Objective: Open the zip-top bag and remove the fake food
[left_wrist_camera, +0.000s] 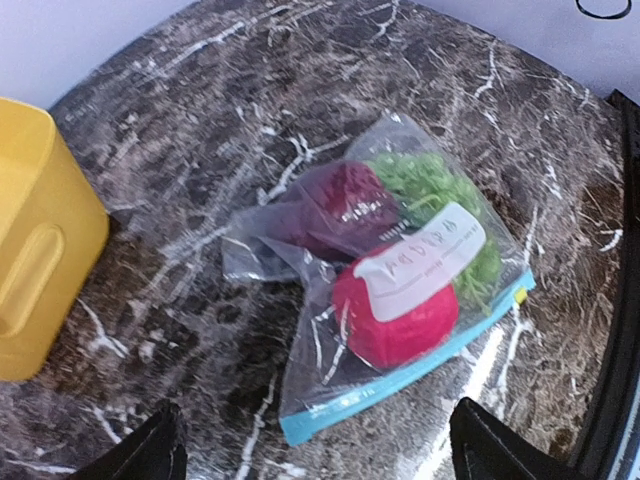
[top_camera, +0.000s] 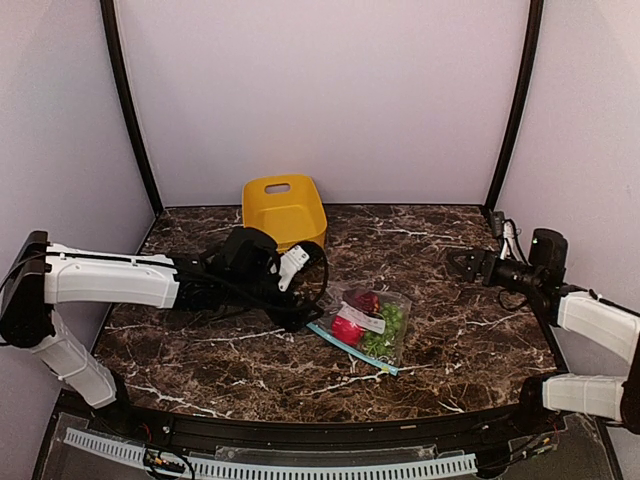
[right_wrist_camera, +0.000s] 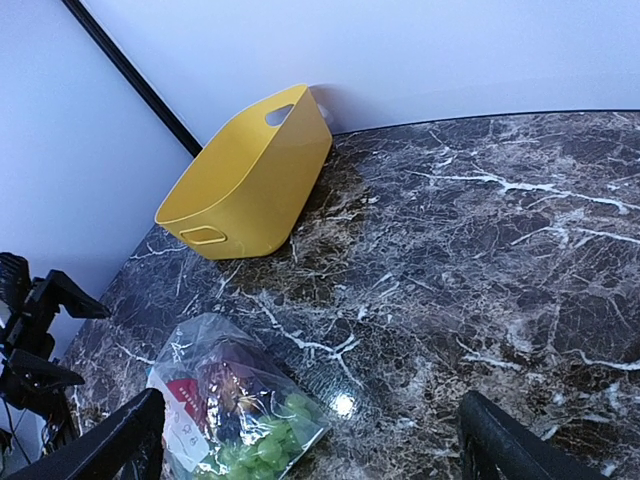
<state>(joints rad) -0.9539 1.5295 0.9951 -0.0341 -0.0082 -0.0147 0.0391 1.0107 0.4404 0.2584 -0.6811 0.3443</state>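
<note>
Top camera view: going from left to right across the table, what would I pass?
left arm's white link → yellow bin → bag → right gripper. The left gripper overlaps the bin, so it is left out.

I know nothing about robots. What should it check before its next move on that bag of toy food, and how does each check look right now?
1. The zip-top bag lies flat on the table, between the arms: ok.
2. The red fruit, purple fruit and green grapes are all inside it: ok.
3. The teal zip strip faces the front of the table: ok. Sealed or not: cannot tell.
4. The left end effector is open, close to the bag and gripping nothing: ok.
5. The right end effector is open: ok. It is well away from the bag: probably not ok for a two-handed pull.
6. The yellow bin is apart from the bag: ok.
</note>
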